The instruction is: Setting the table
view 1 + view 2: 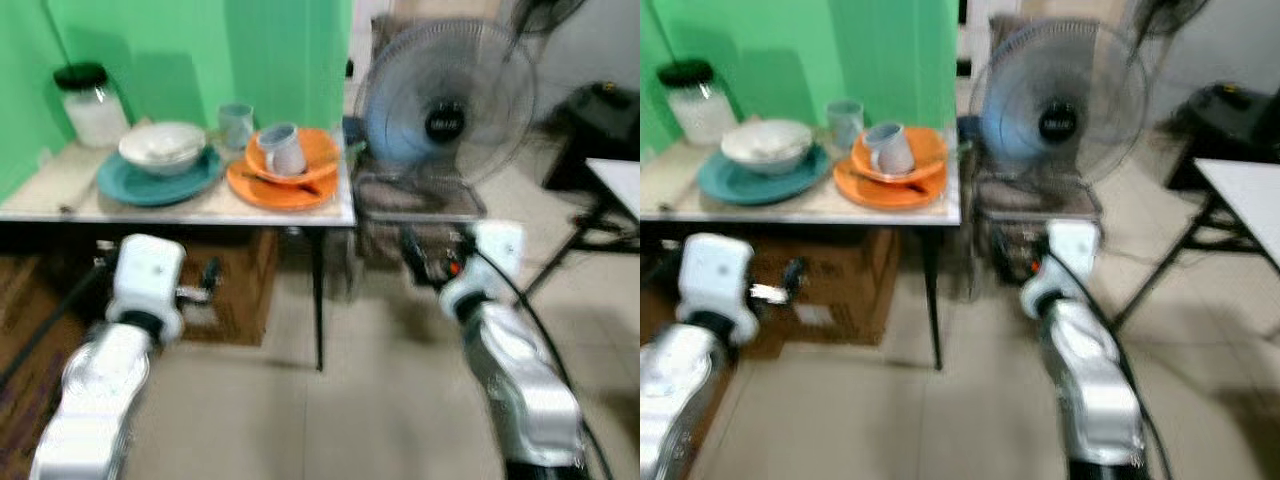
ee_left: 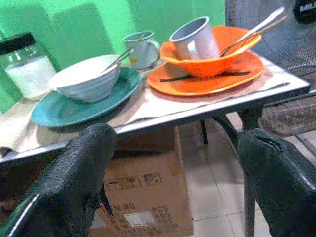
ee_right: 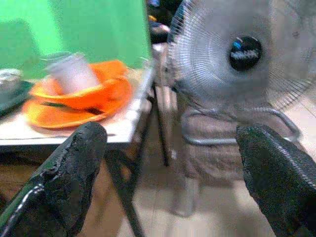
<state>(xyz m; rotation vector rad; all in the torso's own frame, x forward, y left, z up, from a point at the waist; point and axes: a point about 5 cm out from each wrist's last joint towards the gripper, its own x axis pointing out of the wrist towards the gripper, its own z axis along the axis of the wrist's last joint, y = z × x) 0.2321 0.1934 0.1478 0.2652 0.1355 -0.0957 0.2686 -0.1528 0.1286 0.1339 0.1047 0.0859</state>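
- Green wall [image 1: 200, 50] behind a small table [image 1: 70, 195] holding the dishes.
- Teal plate [image 2: 74, 106] at the table's left part; white bowl [image 2: 86, 79] sits on it, a spoon [image 2: 123, 53] leaning inside.
- Orange plate [image 2: 207, 79] beside it, toward the table's right edge; orange bowl [image 2: 217, 54] on top, holding a grey mug [image 2: 195, 39] and cutlery [image 2: 252, 32].
- Pale mug [image 2: 143, 49] behind the two plates; lidded jar [image 2: 24, 66] of white stuff at the far left.
- Cardboard box [image 2: 143, 197] under the table; fan [image 1: 445, 105] stands right of it.
- Left gripper [image 2: 173, 182] above the height of the table edge, fingers spread, empty.
- Right gripper [image 3: 173, 182] above table height near the fan, fingers apart, empty.
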